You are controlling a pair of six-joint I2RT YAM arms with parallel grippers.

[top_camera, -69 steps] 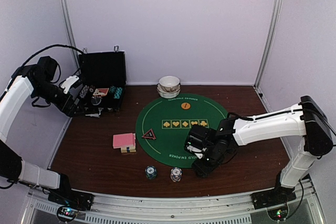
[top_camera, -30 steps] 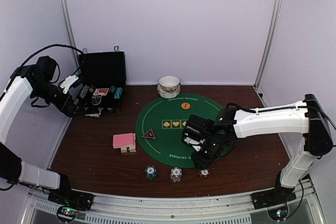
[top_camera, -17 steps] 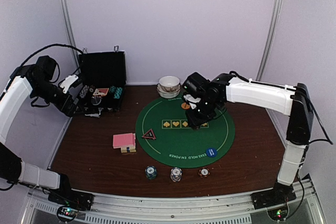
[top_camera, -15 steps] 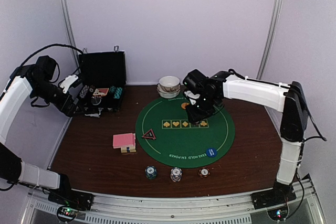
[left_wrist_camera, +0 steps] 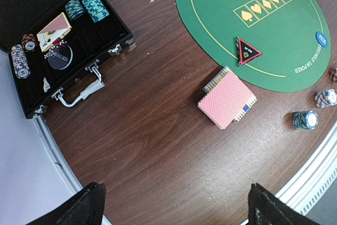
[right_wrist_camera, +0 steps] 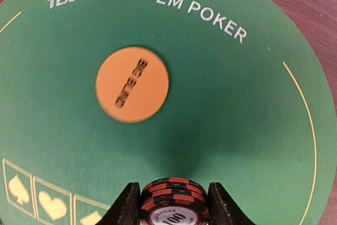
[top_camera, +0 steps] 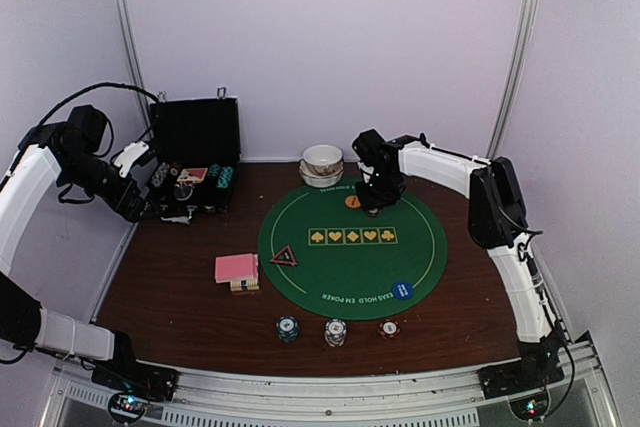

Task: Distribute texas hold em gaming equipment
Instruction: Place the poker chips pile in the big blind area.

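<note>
My right gripper (right_wrist_camera: pixel 172 205) is shut on a short stack of brown stripe-edged poker chips (right_wrist_camera: pixel 172 199), held just above the green mat (right_wrist_camera: pixel 253 130) beside the orange disc (right_wrist_camera: pixel 132 84). Seen from above, that gripper (top_camera: pixel 375 199) hangs at the mat's far edge. A blue disc (top_camera: pixel 402 290) and a red-rimmed triangle marker (top_camera: pixel 284 256) lie on the mat. Pink-backed cards (top_camera: pixel 236 268) lie left of it. Teal (top_camera: pixel 288 328), white (top_camera: pixel 335 332) and brown (top_camera: pixel 388 328) chip stacks stand along the front. My left gripper (left_wrist_camera: pixel 176 215) is open, high over bare table.
The open black case (top_camera: pixel 190 172) at the back left holds more chips and cards. White bowls (top_camera: pixel 322 162) stand just behind the mat, close to my right gripper. Enclosure walls rise behind and at both sides.
My right arm has swung from the front of the table to the mat's far edge near the orange disc. The left arm has not moved.
</note>
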